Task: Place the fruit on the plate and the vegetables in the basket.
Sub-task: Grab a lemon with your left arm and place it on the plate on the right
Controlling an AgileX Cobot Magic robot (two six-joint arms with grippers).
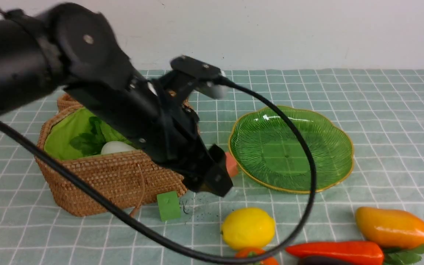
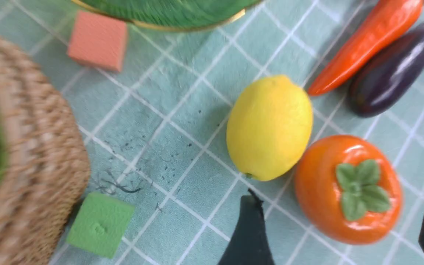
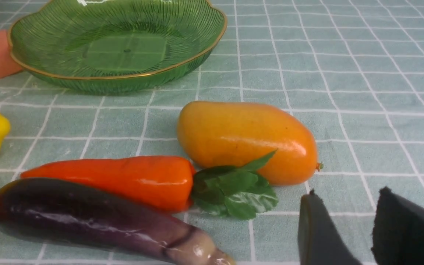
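The big black left arm (image 1: 50, 62) reached across the front of the basket (image 1: 98, 180). A thick black cable (image 1: 307, 154) looped down from it through the air above the cloth (image 1: 381, 110), which was pale green with white lines.

The left gripper (image 2: 342, 200) hung high over the cloth. Its two black fingers (image 2: 248, 232) were wide apart, and it held nothing.

The yellow lemon (image 2: 269, 127) lay on the cloth and touched the persimmon. The long carrot (image 2: 366, 44) and the dark purple eggplant (image 2: 396, 70) lay side by side, touching each other. The carrot's pointed end was just beside the lemon. The carrot's green leaves (image 3: 234, 187) lay against the orange-yellow mango (image 3: 247, 141), which also sat on the cloth.

The right gripper (image 3: 348, 206) was near the mango. Its fingers (image 3: 318, 232) were a little apart, with only cloth showing between them, and it held nothing.

The green glass plate (image 1: 329, 129) stood farther back, to the right of the basket. All three fruits lay on the cloth, on the near side of the plate.

The white radish (image 1: 116, 147) lay inside the basket on the green lining, with its leaves beside it. A pink cube (image 1: 231, 164) sat between the basket and the plate, just beside the plate's gold rim. A green cube (image 1: 168, 205) sat by the basket's front wall.
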